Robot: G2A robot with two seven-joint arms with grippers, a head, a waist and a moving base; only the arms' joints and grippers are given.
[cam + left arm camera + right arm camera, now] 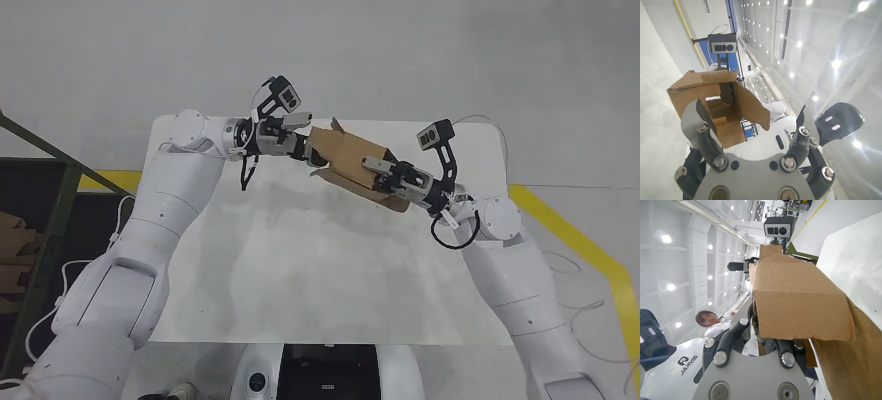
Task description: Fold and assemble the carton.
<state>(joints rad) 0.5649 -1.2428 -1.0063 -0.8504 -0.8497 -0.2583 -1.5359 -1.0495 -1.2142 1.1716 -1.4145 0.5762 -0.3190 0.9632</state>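
Two grippers work the job from opposite ends. The left gripper [751,103] is spread wide, one of its fingers [691,117] just in front of the carton's open mouth and nothing between the pair. The right gripper [390,178] sits at the carton's other end. Its tips are covered by cardboard in the right wrist view, but a wall of board runs between the finger links, so it looks pinched onto that end and is probably carrying the load. The carton [350,160] hangs slantwise between them, with the white table [300,270] beneath it. I judge the body to be already squared up into a tube and the end-closing step to be in hand. Toward the left gripper, a long side flap [755,108] stands out loose and a shorter torn flap [719,77] sticks up. The next move calls for the left fingers to press those flaps inward in order while the other end is held steady. The left wrist view alone looks into the mouth and shows inner panels [719,111] folded across the far end. The top view gives only the plain outer wall, and how the two arms line up with the carton.
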